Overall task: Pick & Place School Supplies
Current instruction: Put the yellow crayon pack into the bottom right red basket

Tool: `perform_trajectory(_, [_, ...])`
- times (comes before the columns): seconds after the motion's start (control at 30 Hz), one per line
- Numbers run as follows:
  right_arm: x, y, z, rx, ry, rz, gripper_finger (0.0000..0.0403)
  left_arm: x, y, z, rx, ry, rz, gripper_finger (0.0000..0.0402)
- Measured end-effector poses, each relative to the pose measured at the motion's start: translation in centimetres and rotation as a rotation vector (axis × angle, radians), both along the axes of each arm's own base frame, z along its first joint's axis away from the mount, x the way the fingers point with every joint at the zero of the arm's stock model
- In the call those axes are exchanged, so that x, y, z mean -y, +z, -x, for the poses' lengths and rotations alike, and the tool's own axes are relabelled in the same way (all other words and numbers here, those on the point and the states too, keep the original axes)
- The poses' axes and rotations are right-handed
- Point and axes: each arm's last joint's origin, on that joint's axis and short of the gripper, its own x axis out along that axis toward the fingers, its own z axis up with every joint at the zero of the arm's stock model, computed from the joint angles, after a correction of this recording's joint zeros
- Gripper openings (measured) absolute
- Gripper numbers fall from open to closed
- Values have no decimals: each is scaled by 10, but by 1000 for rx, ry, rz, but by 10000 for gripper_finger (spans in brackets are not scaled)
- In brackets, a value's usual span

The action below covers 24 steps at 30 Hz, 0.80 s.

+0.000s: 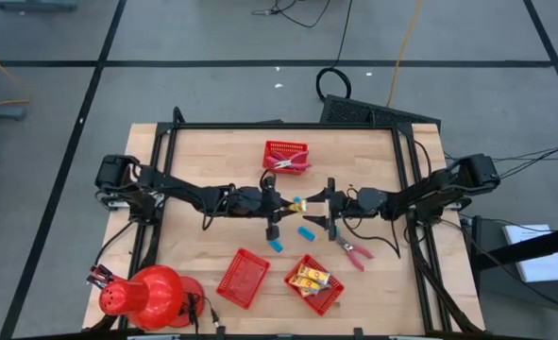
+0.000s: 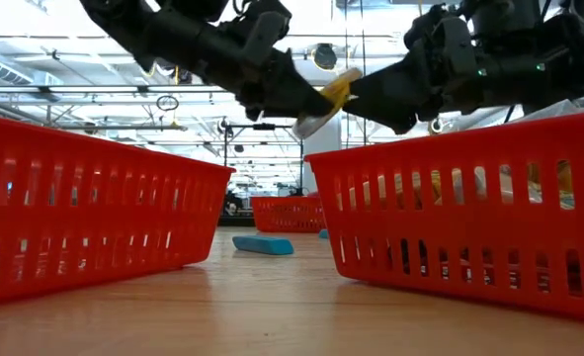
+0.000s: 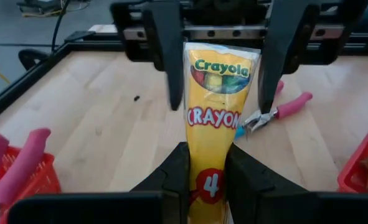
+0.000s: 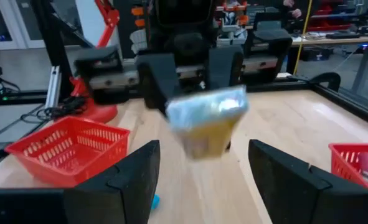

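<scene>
Gripping crayon pack (image 3: 213,134), left pincer (image 3: 205,180); right pincer (image 4: 203,163) agape

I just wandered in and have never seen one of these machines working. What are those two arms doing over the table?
The left gripper is shut on a yellow crayon pack, holding it in the air above the middle of the wooden table. The right gripper faces it with its fingers open on either side of the pack's far end, not clamping it. It looks like a handover between the arms. Blue blocks, pink-handled pliers and three red baskets lie around them.
</scene>
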Motion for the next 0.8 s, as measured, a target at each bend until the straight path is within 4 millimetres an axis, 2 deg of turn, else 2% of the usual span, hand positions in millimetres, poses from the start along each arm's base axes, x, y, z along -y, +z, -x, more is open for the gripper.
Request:
perform_trajectory(0.17, [0,3,-5,-11,-1,20,238,2,2,-13,10,-27,-4,68])
perform_trajectory(0.37, [0,5,-7,-17,6,20,225,4,-8,-22,-41,-47,-9,68])
perform_trajectory(0.5, [-1,3,-7,-32,19,20,184,4,-10,-26,-47,-44,-10,68])
perform_trajectory(0.7, [-1,1,-7,-57,30,26,79,4,-7,-28,-34,-46,-15,68])
perform_trajectory(0.8, [-2,0,-7,-65,64,23,73,4,-7,-28,-34,-45,-14,68])
